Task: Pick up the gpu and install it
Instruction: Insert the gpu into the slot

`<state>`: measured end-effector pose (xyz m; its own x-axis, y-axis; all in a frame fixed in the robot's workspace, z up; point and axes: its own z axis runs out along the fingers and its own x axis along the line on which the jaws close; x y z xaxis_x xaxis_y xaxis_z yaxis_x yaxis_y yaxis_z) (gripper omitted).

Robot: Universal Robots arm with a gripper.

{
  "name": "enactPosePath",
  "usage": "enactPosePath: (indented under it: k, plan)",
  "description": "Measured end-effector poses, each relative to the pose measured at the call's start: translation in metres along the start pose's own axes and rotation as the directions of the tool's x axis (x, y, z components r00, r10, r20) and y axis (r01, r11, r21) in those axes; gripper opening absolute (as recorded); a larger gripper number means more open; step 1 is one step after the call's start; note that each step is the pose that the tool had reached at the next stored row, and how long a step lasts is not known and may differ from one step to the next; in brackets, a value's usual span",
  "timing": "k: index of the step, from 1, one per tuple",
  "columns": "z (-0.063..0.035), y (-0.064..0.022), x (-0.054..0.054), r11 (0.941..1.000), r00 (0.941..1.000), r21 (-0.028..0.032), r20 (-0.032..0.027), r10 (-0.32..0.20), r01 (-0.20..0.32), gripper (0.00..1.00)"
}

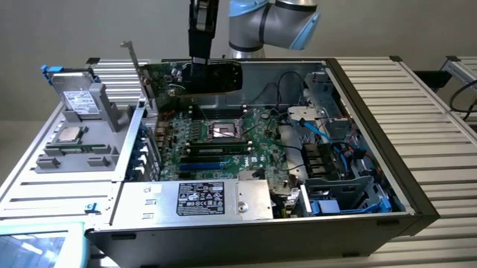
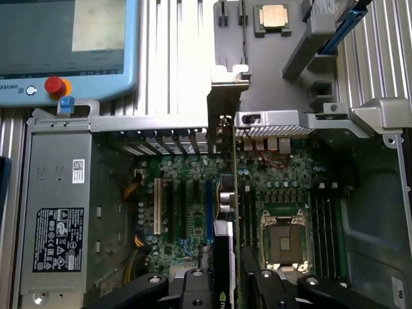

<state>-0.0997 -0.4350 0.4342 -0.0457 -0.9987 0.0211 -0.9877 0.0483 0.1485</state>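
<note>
Jaws, partly spread, pinch the gpu [image 1: 220, 77] by its upper edge, holding it upright on edge just over the motherboard [image 1: 253, 151] inside the open computer case [image 1: 246, 240], silver bracket [image 2: 222, 96] raised above the case wall.

The teach pendant [image 2: 96, 71] is displaying the cut-off lettering "UNIVER" on its frame. The power supply [image 2: 38, 193] is carrying a black label [image 2: 58, 239], print illegible.
</note>
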Motion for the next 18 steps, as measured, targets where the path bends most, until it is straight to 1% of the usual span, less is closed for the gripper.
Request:
enactPosePath:
  k: [5, 7, 18]
  plan:
    - [0.0088, -0.0027, 0.0, 0.9998, 0.9998, -0.0004, 0.003, 0.019, -0.019, 0.28]
    - [0.0123, -0.0037, 0.002, 0.9998, 0.9998, -0.0005, 0.0033, 0.022, -0.022, 0.28]
    - [0.0323, -0.0096, 0.023, 0.9997, 0.9997, 0.0, 0.0039, 0.023, -0.023, 0.28]
